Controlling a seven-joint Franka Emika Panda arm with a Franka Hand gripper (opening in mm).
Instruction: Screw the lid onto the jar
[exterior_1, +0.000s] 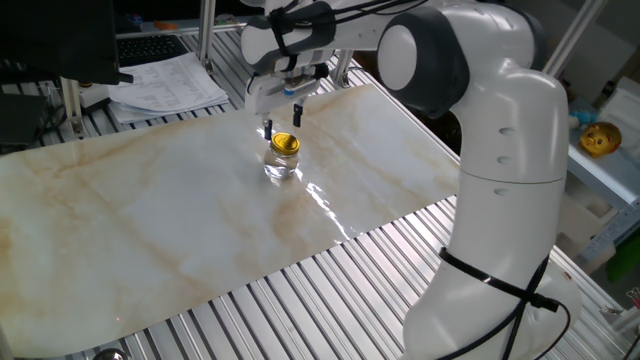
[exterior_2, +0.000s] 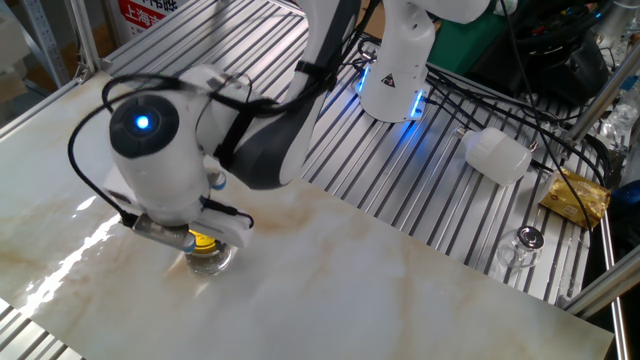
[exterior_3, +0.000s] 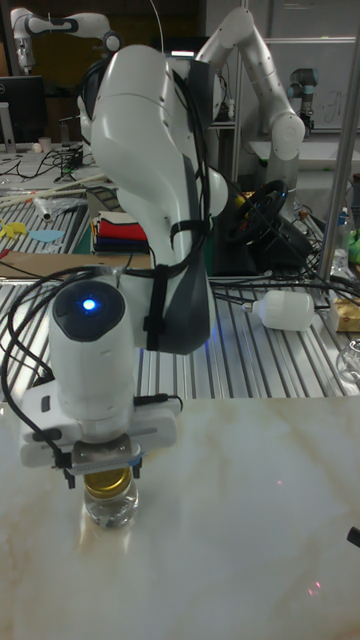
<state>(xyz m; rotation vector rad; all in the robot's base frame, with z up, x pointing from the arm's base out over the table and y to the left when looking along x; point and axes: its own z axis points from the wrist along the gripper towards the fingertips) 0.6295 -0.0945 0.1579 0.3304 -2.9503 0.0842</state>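
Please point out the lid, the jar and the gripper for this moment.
lid (exterior_1: 285, 144), one fixed view, on its gold top.
jar (exterior_3: 110, 509), tall fixed view, on its clear glass wall.
gripper (exterior_1: 282, 125), one fixed view, midway between its fingertips.

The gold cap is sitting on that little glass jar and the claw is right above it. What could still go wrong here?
The lid sits on the jar, with the claw just above it, apparently not gripping. It may only be resting there, not screwed tight; the pictures can't settle that. The jar stands loose on the smooth marble-patterned board, so a twist or a nudge could spin, slide or tip it.
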